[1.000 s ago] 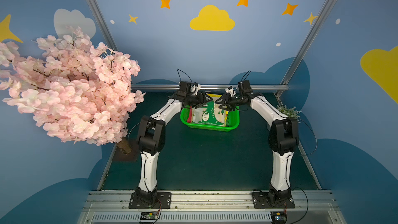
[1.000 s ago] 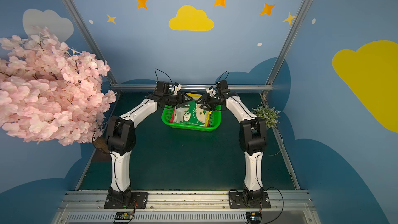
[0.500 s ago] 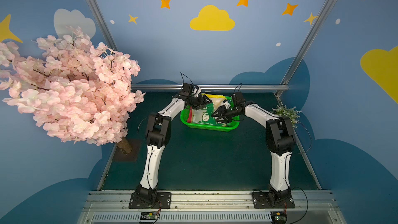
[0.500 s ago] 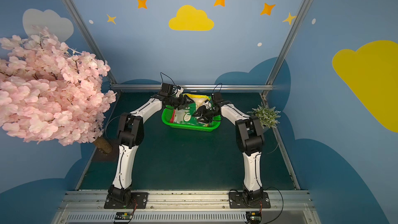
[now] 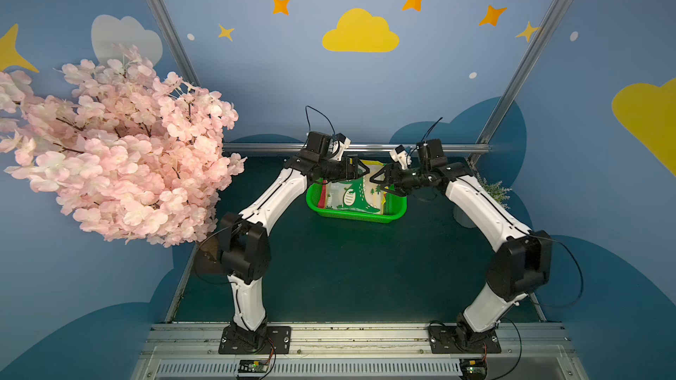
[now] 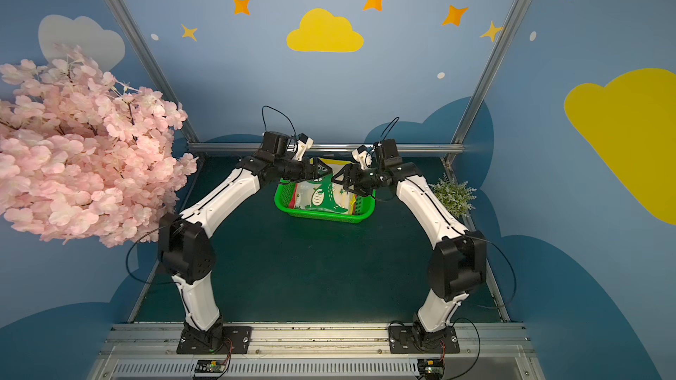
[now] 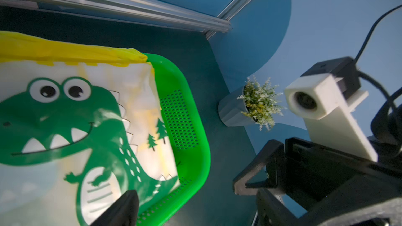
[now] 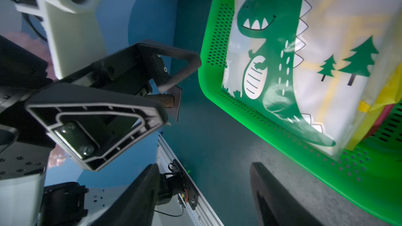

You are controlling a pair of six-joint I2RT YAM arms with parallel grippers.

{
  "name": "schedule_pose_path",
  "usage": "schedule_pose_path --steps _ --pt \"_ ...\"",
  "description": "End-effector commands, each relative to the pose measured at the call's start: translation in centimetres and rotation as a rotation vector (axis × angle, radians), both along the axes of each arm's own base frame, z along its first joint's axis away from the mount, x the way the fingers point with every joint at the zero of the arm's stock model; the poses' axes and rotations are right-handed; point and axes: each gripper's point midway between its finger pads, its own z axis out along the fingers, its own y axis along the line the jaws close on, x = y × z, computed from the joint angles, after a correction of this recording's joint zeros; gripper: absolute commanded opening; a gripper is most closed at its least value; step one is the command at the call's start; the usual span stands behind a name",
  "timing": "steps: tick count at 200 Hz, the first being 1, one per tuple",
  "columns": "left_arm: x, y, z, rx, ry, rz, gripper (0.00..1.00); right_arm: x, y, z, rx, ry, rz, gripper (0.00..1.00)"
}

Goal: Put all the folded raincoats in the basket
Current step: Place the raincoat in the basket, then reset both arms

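The folded raincoat [image 5: 351, 195], white with a green dinosaur print and yellow edging, lies inside the green basket [image 5: 356, 216] at the back of the table. It shows the same way in both top views [image 6: 322, 195], with the basket rim [image 6: 322, 215] around it. My left gripper [image 5: 360, 171] and right gripper [image 5: 378, 179] hover above the basket, tips facing each other, both open and empty. The left wrist view shows the raincoat [image 7: 87, 116] below my open left gripper [image 7: 195, 211]. In the right wrist view, my open right gripper [image 8: 204, 198] is beside the basket [image 8: 272, 131].
A pink blossom tree [image 5: 109, 148] overhangs the table's left side. A small potted plant [image 5: 490, 191] stands at the right wall near the basket. A metal rail [image 5: 358, 147] runs just behind the basket.
Half a second ago both grippers were down at the raincoat in the basket. Both have since opened wider and lifted away, and the raincoat stays in the basket.
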Motion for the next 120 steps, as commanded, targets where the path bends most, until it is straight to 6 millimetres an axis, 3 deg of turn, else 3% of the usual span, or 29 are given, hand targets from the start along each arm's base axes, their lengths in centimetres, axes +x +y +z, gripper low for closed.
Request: schedule_pose_path --steps 1,17,40,88,120 --pt "-2.8 1.4 0.2 0.075 -0.086 0.058 1.00 -2.7 -2.8 -0.6 -0.113 -0.044 -0.037 0.86" --pt "-5.9 2.7 0.2 0.115 -0.126 0.102 1.00 -4.3 -4.5 -0.3 -0.163 -0.089 -0.068 0.98" --pt "-9.5 5.7 0.0 0.175 -0.185 0.214 1.00 -6.3 -7.1 -0.1 -0.234 -0.180 -0.127 0.98" --pt "-14.4 16.0 -1.8 0.173 -0.349 0.605 1.00 -8.3 -13.7 -0.5 -0.424 -0.363 -0.360 0.98" --pt "-16.7 21.7 -2.4 0.264 -0.546 0.765 1.00 -8.0 -16.9 -2.1 -0.549 -0.406 -0.466 0.98"
